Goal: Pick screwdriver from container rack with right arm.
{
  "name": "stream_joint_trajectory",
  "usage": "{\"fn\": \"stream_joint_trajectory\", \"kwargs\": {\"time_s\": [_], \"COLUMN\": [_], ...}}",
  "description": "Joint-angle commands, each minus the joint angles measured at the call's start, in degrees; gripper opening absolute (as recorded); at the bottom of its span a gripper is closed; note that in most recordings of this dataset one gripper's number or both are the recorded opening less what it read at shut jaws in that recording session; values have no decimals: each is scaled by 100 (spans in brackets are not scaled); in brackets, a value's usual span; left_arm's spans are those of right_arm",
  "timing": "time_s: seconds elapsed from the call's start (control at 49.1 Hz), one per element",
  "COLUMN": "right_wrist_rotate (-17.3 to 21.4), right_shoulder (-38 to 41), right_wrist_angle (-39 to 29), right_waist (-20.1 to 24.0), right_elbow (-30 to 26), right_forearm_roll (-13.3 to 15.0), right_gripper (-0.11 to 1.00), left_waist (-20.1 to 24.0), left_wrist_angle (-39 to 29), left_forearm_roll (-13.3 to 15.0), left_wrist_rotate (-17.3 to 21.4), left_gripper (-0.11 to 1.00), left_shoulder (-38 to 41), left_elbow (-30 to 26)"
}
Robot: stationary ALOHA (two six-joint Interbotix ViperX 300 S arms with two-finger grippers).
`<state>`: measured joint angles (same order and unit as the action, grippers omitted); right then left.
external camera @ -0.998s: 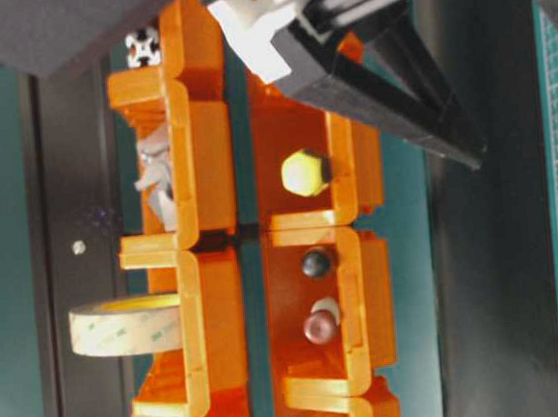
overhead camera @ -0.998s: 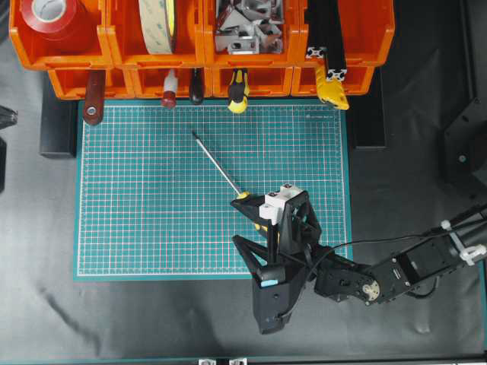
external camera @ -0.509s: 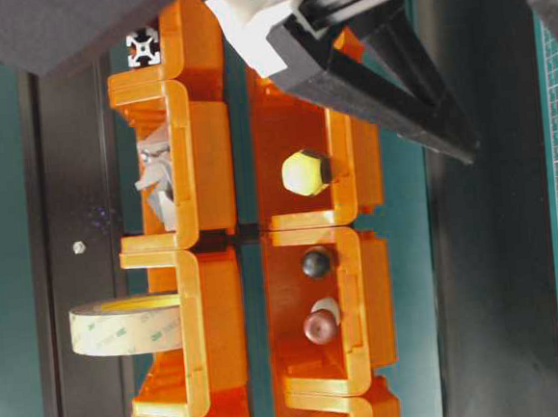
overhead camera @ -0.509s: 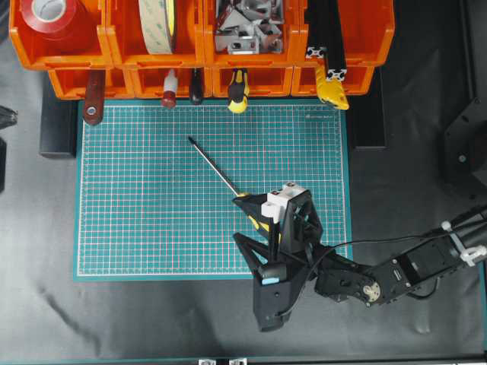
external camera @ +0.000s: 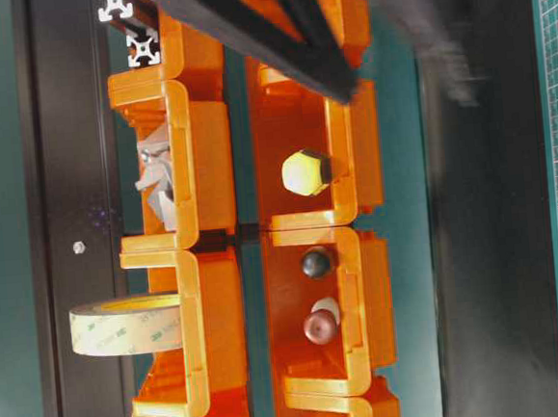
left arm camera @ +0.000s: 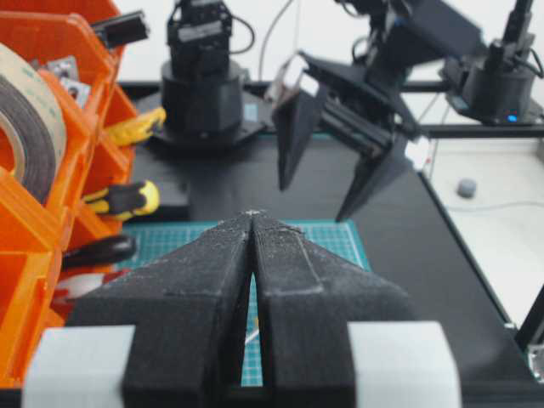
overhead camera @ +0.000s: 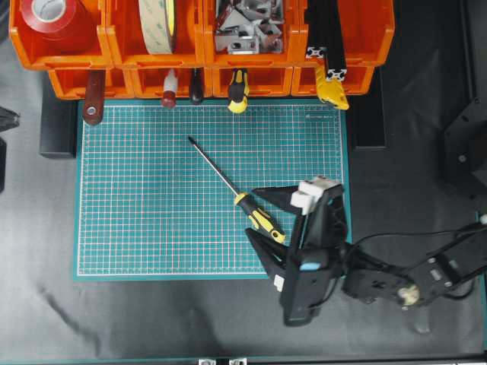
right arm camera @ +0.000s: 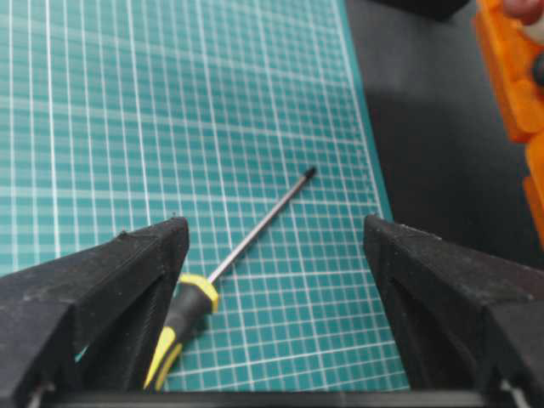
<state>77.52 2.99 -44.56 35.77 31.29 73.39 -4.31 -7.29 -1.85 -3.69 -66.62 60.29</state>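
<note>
The right gripper (overhead camera: 262, 215) hangs over the near right part of the green cutting mat (overhead camera: 152, 198) with its 2 black fingers spread wide and nothing between them. The screwdriver (overhead camera: 230, 192) lies flat on the mat, out of the container rack (overhead camera: 198, 46), its yellow-and-black handle just beside the claw's lower finger and its thin shaft running diagonally away from the claw toward the rack. In the right wrist view the screwdriver (right arm camera: 223, 280) sits close against 1 finger (right arm camera: 102, 280), the handle partly tucked behind it, whether touching I cannot tell, while the other finger stands well off to the far side of the shaft. Beyond the screwdriver's tip, the orange rack holds a stubbier yellow-and-black tool (overhead camera: 238, 90) poking out of a lower bin, a roll of tape (overhead camera: 157, 23) in an upper bin, and a red tape roll (overhead camera: 55, 15) at the far corner. The left gripper (left arm camera: 252, 223) is seen from its own wrist camera, fingers pressed together to a thin slit, holding nothing, beside the rack's end.
</note>
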Motion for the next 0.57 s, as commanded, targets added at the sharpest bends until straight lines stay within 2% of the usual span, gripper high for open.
{"fn": "stream_joint_trajectory", "kwargs": {"time_s": [0.0, 0.183, 0.55], "right_wrist_rotate": [272, 765, 756], "right_shoulder": [-422, -896, -923], "right_wrist_angle": [70, 308, 1380], "right_waist": [-35, -70, -149], "right_elbow": [35, 334, 316], "right_forearm_roll": [18, 88, 105], "right_gripper": [81, 80, 80], "left_waist": [18, 18, 18], "left_wrist_angle": [26, 26, 35], "left_forearm_roll": [-9, -9, -9], "left_wrist_rotate": [-70, -176, -176], "left_gripper": [0, 0, 0], "left_shoulder": [18, 18, 18], "left_elbow": [-185, -185, -185]}}
